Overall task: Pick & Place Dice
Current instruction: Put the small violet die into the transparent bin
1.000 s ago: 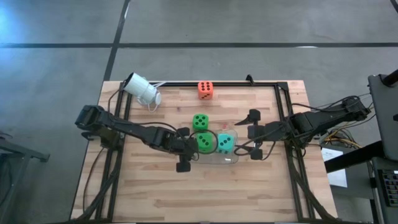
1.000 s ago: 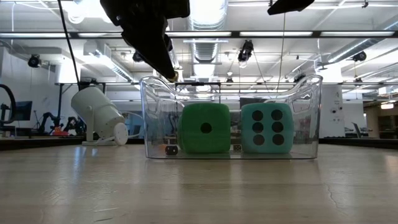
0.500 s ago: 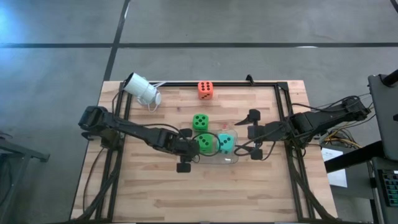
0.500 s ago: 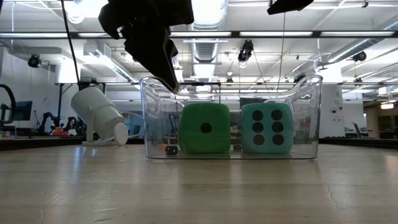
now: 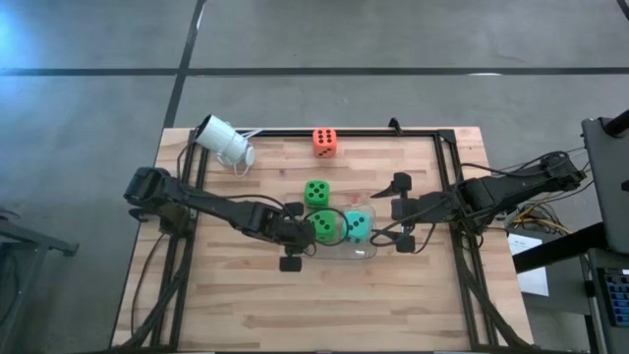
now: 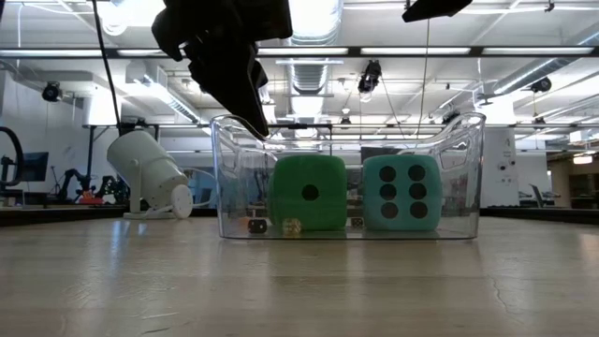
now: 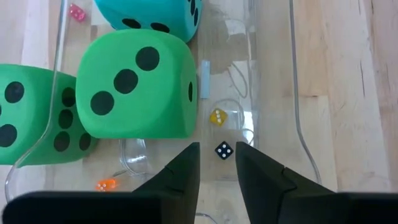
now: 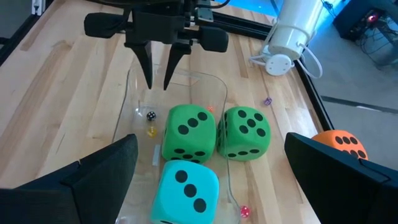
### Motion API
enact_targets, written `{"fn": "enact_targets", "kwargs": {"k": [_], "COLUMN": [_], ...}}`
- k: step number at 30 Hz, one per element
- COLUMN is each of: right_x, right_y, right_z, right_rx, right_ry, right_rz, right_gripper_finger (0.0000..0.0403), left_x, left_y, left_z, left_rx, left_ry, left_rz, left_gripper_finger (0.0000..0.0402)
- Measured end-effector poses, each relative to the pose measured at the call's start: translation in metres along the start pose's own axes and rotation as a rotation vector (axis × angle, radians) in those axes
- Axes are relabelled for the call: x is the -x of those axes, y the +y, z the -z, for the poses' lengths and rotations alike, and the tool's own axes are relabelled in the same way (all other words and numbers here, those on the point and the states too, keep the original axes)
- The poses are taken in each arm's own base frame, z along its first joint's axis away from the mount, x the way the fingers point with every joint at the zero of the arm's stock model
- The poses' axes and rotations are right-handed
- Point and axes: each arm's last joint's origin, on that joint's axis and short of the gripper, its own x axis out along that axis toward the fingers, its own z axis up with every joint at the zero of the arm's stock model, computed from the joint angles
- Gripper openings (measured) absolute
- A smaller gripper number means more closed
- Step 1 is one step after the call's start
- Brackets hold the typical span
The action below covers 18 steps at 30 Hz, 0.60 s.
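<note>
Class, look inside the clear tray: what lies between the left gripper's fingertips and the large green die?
In the left wrist view, two tiny dice lie between the left gripper and the green die: a black one and a yellow one, on the clear tray floor.

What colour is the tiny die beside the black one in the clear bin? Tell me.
Yellow tiny die, clearest in the left wrist view.

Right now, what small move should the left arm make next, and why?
Probably raise the left end effector clear of the clear bin and head for the green die beside it: its fingers hold nothing, and that die and the orange die sit outside.
</note>
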Motion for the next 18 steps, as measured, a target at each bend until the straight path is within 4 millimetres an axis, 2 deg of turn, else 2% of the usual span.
{"fn": "enact_targets", "kwargs": {"k": [4, 8, 18], "right_x": [0.000, 0.000, 0.000], "right_y": [0.000, 0.000, 0.000], "right_z": [0.000, 0.000, 0.000], "right_rx": [0.001, 0.001, -0.002], "right_ry": [0.000, 0.000, 0.000], "right_rz": [0.000, 0.000, 0.000], "right_gripper_finger": [0.0400, 0.0400, 0.0400], "left_x": [0.006, 0.023, 0.075], "left_y": [0.005, 0.011, 0.030], "left_z": [-0.003, -0.006, 0.014], "left_rx": [0.012, 0.024, 0.105], "left_ry": [0.001, -0.011, -0.037], "left_rz": [-0.006, -0.013, -0.189], "left_gripper_finger": [0.0104, 0.0104, 0.0104]}}
